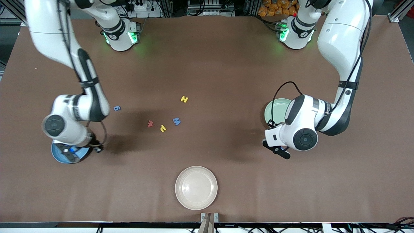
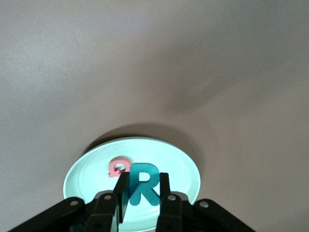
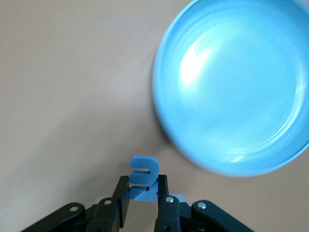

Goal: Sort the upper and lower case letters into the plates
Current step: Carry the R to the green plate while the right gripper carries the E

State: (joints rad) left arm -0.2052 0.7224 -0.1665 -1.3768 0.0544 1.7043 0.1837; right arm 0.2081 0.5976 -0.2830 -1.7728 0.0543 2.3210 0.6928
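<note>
- The right gripper [image 3: 143, 198] pinches a small blue letter [image 3: 144, 180] by its lower edge. In the right wrist view it hangs over bare counter [image 1: 226, 64] just beside the blue plate [image 3: 231, 87], not over the bowl. Let go here and the letter would likely land on the counter or glance off the rim.
- The left gripper [image 2: 144, 203] is pressed onto a teal letter R [image 2: 143, 186] above the mint green plate [image 2: 87, 169], where a red letter [image 2: 119, 167] already lies. A drop could land on the red one and bounce or slide.
- Both grips are narrow edge pinches, so a letter may twist or cling to a finger.
- Five letters wait mid-counter: yellow H [image 1: 184, 99], blue M [image 1: 176, 121], another yellow [image 1: 162, 128], red [image 1: 150, 123] and blue [image 1: 116, 108]. Several look upside down or mirrored, so case could be misjudged.
- The cream plate [image 1: 196, 187] might be mistaken for a target.
</note>
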